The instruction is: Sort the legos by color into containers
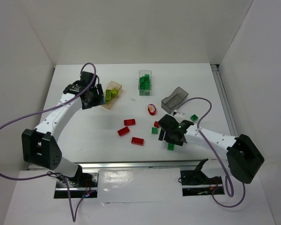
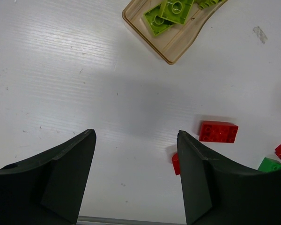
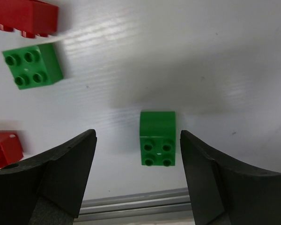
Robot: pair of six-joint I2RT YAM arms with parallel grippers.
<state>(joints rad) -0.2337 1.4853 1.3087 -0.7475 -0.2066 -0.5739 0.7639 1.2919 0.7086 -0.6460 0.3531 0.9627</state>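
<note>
Yellow-green bricks (image 1: 111,93) lie in the tan box (image 1: 116,86), dark green bricks (image 1: 144,84) sit in the clear box (image 1: 145,73), and the grey box (image 1: 180,93) stands to its right. We count three boxes, four red bricks (image 1: 129,122) and three loose green bricks (image 1: 154,131) on the table (image 1: 84,136). We see the left gripper (image 2: 136,134) and right gripper (image 3: 136,134) both spread wide, holding nothing, the right one over a green brick (image 3: 158,138).
</note>
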